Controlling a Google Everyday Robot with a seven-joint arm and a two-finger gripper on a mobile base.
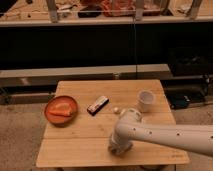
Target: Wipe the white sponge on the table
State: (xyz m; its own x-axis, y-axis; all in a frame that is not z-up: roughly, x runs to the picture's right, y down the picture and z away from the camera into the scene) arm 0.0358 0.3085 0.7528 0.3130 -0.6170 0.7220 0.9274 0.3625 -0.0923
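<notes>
The white sponge cannot be made out. The likeliest place for it, just left of the white cup (145,100) and a little nearer the front edge, is covered by the robot's arm (165,136). The wooden bench (75,150) carries everything else.

The arm is pale with a row of small dark dots. It comes in from the right, well in front of the cup, and bends down toward the planks. The gripper (118,149) sits at its end, low over the bench, to the front and left of the cup. Whether it is open or closed cannot be told.

A small pale round thing (118,110) lies left of the cup, just beside the arm's bend. Further left lies a dark bar with a pale label (98,105), set at a slant. Far left of the cup stands an orange plate (61,110) with orange food on it.
</notes>
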